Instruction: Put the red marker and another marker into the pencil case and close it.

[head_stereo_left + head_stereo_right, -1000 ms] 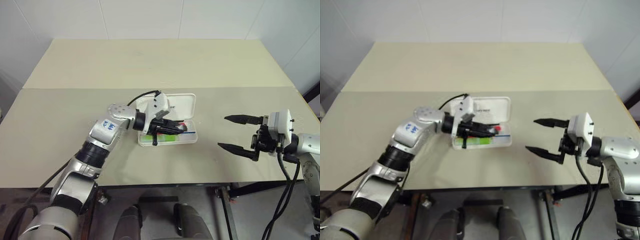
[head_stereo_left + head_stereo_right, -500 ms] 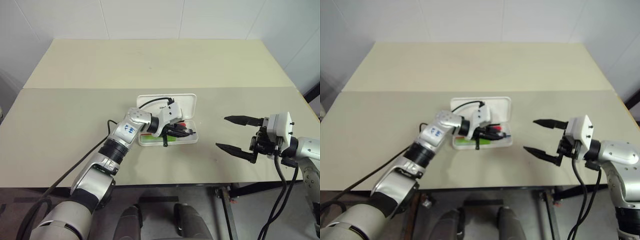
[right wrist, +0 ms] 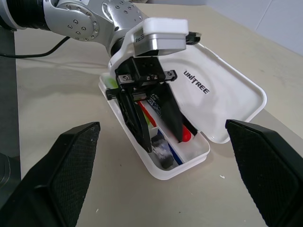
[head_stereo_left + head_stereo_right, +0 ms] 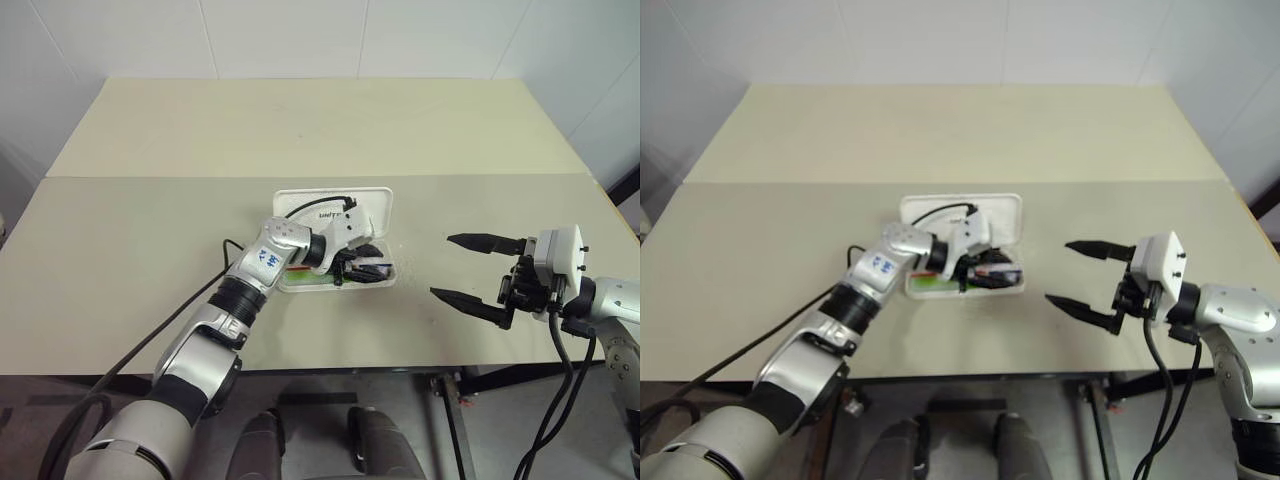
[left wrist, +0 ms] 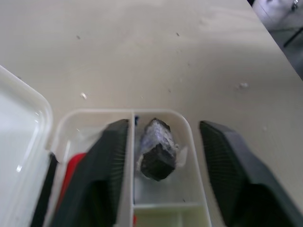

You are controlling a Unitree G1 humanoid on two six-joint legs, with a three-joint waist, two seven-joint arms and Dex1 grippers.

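The left gripper (image 3: 156, 125) sits right down in the open pencil case (image 3: 189, 158), fingers spread and holding nothing, 1 finger on either side of the inner divider. The red marker (image 3: 185, 135) lies in the tray just outside them, the green marker (image 3: 152, 124) alongside it, so both look to be in. The risk now is the pull-out: a finger could snag the divider or the red marker and tip the light case or flick a marker back onto the table (image 4: 300, 140). A small dark wrapped lump (image 5: 157, 150) fills the end compartment. The lid (image 3: 222, 97) lies flat open behind the tray, and the left wrist hangs over it, blocking the close. The right gripper (image 4: 478, 269) waits wide open, empty, well apart.
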